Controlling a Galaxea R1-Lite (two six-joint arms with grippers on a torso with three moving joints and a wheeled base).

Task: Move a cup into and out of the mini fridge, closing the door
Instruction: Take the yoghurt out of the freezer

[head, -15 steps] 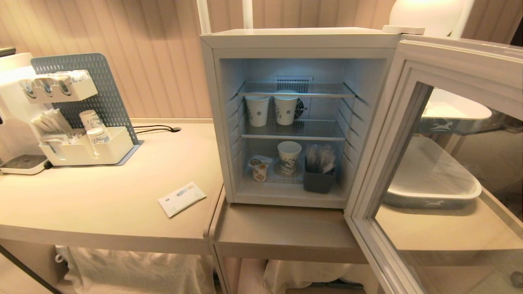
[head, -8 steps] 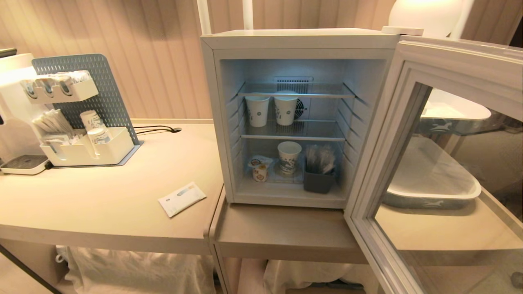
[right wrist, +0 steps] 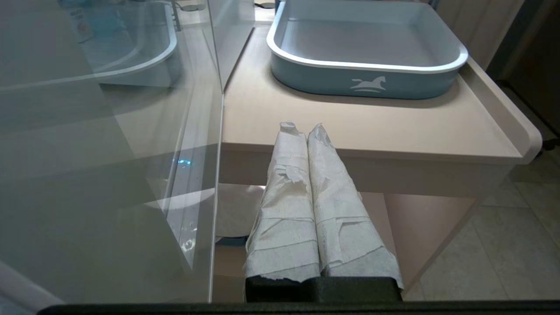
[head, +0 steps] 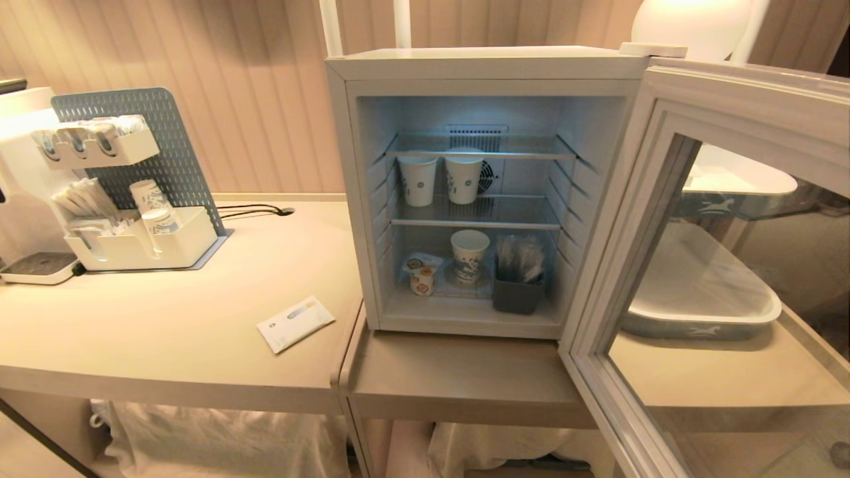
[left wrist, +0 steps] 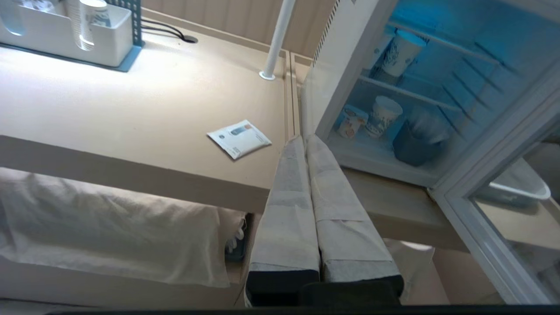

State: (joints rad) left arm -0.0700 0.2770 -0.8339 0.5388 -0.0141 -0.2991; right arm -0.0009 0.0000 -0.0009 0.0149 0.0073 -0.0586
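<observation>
- Left hand [left wrist: 302, 142] is closed and empty, low center of its wrist frame.
- Cup [head: 422, 281] sits inside fridge [head: 485, 66]; door [head: 671, 199] is open, so taking out and closing remain.

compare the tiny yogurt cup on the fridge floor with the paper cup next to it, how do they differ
The cup is much shorter than the paper cup beside it. The cup has a flat sealed top and a yellow-orange label; the paper cup is open at the top and carries a blue-green pattern. The cup stands nearer the mini fridge's left wall, the paper cup closer to the middle. Both are white, upright, and on the fridge's bottom level below the lower wire shelf.
</observation>
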